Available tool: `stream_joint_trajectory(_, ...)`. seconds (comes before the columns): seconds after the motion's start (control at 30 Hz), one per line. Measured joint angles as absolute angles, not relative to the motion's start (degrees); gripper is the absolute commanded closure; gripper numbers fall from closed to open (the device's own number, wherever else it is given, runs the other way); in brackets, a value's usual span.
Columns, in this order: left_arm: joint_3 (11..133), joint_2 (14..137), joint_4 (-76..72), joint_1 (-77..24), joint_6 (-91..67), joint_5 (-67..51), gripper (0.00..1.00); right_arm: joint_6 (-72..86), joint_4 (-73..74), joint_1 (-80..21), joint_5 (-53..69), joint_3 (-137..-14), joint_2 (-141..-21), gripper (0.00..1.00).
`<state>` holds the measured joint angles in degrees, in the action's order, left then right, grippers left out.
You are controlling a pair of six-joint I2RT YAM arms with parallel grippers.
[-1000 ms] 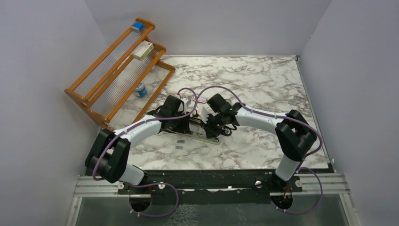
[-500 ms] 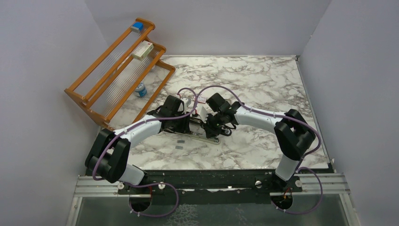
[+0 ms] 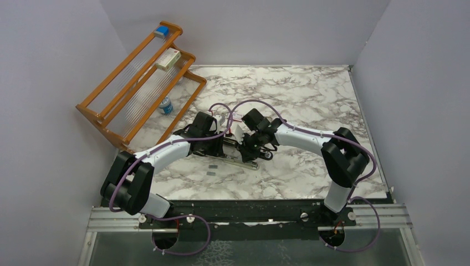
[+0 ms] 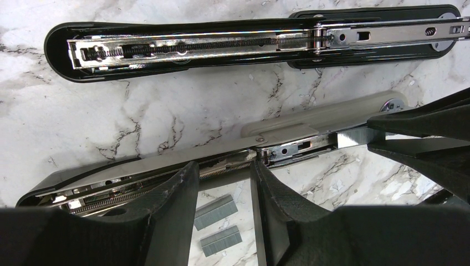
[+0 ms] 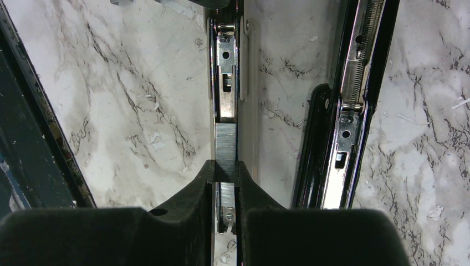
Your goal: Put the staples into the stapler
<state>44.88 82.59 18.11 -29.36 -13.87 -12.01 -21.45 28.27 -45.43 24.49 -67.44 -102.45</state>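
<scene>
Right gripper (image 5: 225, 166): jaws nearly closed, pinching the staples (image 5: 225, 145), a short ribbed silver-grey strip seated in the bright metal channel of the grey-silver tool (image 4: 316, 117). Since the earlier frame the right wrist has edged slightly toward the left arm; both tools have kept their places. Left gripper (image 4: 224, 173): fingers part open, tips at the tool's coiled-spring rail; whether they press on it cannot be told. Stapler (image 4: 183, 47): slim, glossy black, round-ended, opened flat with chromed rail and spring facing up. It lies parallel to and just beside the tool, near the middle of the marble-patterned counter (image 3: 316, 94), toward its near edge. Two loose strips (image 4: 216, 212) lie on the tool's near side.
</scene>
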Motion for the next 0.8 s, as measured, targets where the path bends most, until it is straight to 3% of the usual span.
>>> stream_joint_trajectory(0.47, 44.9, 82.6, 18.1, -29.4, -13.8, -12.0, 0.57, -20.1, 24.0, -45.4, 25.3, -63.9, -100.5, 0.69)
stream_joint_trajectory(0.8, 44.9, 82.6, 18.1, -29.4, -13.8, -12.0, 0.57, -19.5, 22.2, -45.5, 25.8, -62.2, -98.8, 0.65)
